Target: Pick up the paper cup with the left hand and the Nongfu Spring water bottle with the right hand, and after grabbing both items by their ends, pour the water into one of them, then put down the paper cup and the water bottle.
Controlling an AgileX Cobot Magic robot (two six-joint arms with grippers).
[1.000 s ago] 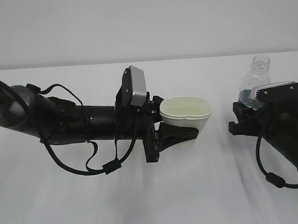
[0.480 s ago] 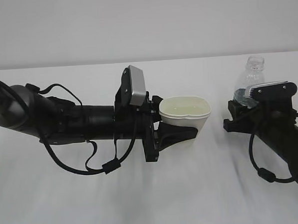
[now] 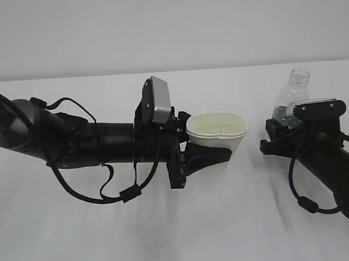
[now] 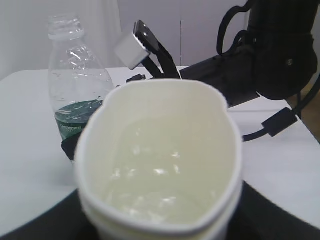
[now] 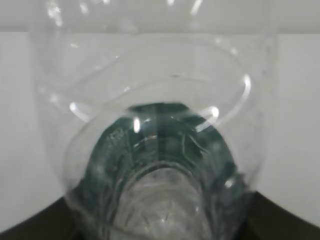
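We hold the paper cup [image 3: 217, 134] in the left claw [image 3: 208, 154], whose black jaws pinch its lower body hard enough to press the rim into an oval. The cup is held upright near the middle of the white worktop [image 3: 238, 221], and whether its base rests on the surface or hangs just above it we cannot tell. In the left wrist view the cup [image 4: 160, 160] looks to carry a shallow pool of water [image 4: 150, 185], glinting near the bottom.

Our right claw [image 3: 280, 138] grips the Nongfu Spring water bottle [image 3: 294, 98] around its green label band, the bottle upright, capless neck on top, well to the right of the cup. In the right wrist view the bottle [image 5: 155, 150] fills the frame; how much water remains inside we cannot say.

We judge the pour already made and the putting-down step in hand. Next we need both items settled flat on the worktop, then each claw spread gently and drawn straight back, so neither the light cup nor the bottle tips.
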